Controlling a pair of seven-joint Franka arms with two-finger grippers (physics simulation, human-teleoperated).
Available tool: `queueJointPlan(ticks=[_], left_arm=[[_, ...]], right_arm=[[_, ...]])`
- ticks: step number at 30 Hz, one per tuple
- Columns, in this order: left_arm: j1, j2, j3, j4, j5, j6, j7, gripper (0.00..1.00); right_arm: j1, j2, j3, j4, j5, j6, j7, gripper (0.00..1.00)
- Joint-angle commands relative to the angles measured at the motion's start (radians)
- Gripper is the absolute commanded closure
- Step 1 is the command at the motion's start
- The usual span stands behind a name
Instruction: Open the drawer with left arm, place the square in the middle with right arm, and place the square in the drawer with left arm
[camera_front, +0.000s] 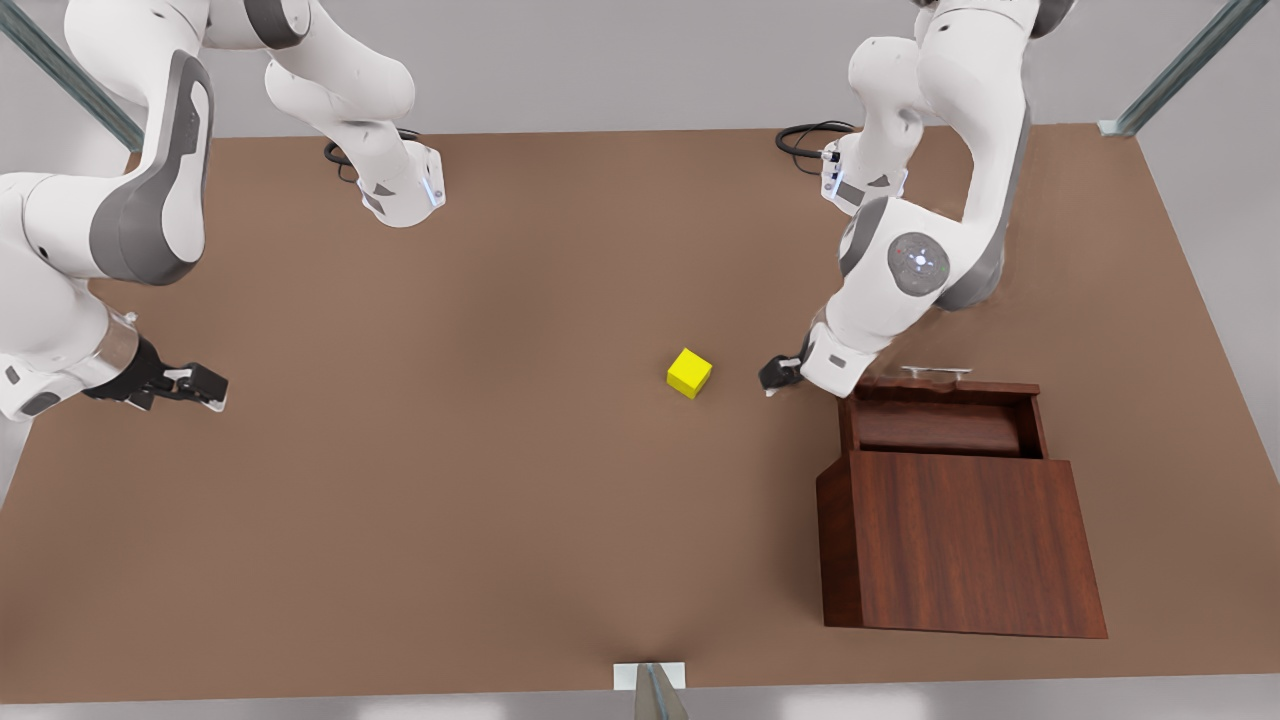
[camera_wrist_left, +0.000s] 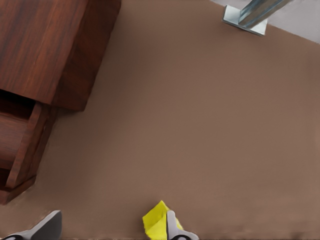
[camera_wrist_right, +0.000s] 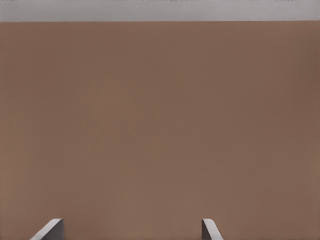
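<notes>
Resting corner-on toward the parted left gripper (camera_front: 775, 380), the square (camera_front: 689, 372); right gripper (camera_front: 195, 385) parted, waiting apart.

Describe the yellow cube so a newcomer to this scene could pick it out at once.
Start at the big wooden cabinet on the front view's right, with its drawer pulled open. Move toward the front view's left, past the left claw beside the drawer. There on the bare brown table sits the yellow cube, the only small, bright thing around.
</notes>
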Motion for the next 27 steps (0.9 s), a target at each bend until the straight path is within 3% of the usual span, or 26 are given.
queueJointPlan(ticks=[1, 5, 12, 27], left_arm=[[-0.006, 0.029, 0.0, 0.03, 0.029, 0.0, 0.018, 0.0], [-0.105, 0.182, -0.007, 0.103, 0.029, -0.023, 0.377, 0.0], [-0.255, 0.29, -0.009, 0.119, 0.218, 0.012, 0.42, 0.0], [-0.322, 0.302, 0.002, -0.139, 0.253, 0.247, 0.339, 0.0]], right_arm=[[0.0, 0.0, 0.001, 0.0, 0.0, 0.0, 0.0, 0.0], [0.0, 0.0, 0.0, 0.0, 0.0, 0.015, 0.0, 0.0], [0.002, 0.0, -0.002, -0.001, -0.002, 0.028, 0.0, 0.0], [0.002, 0.002, 0.0, -0.001, 0.0, 0.041, 0.0, 0.0]])
